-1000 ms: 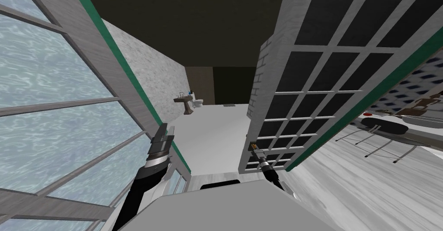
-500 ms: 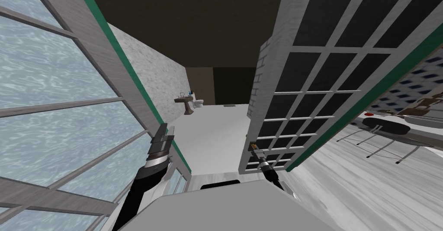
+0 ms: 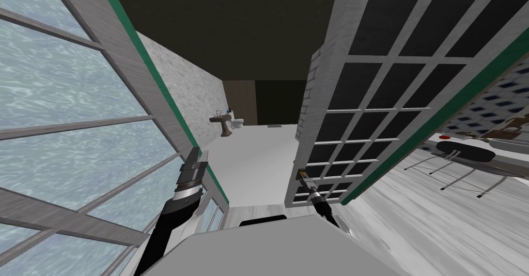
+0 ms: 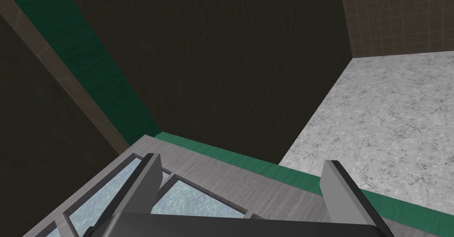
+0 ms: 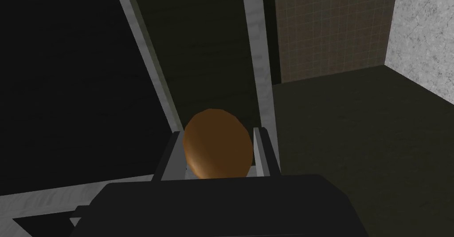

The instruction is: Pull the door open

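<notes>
Door [image 3: 361, 110]: grid-paned leaf, grey bars, dark panes, standing ajar on the right side of a white-floored passage, thick free edge turned toward the opening. Brown rounded knob [image 5: 217, 143] mounted at that free edge, close to the grey upright bar. Right gripper [image 5: 218, 134]: closed on the knob, one light grey finger pressed against each side, dark body directly behind it, arm reaching forward to the leaf's near edge. Left gripper [image 4: 241, 161]: fingers spread wide apart, nothing between them, raised beside the green trim [image 3: 155, 76] on the left side of the passage, well apart from the right leaf. Second grid-paned door leaf on the left: pale blue rippled panes, grey frame, green trim along its inner edge; frame and two small panes visible just under the left fingers in the left wrist view. Speckled grey wall [image 3: 170, 87] running on from the trim toward the far end. Pedestal sink [image 3: 222, 120] and white toilet [image 3: 236, 122] side by side at the far end of the passage floor, against a dark back wall. Black-topped table [image 3: 465, 151] on thin legs past the leaf on the right, on a pale wood-grain floor.
</notes>
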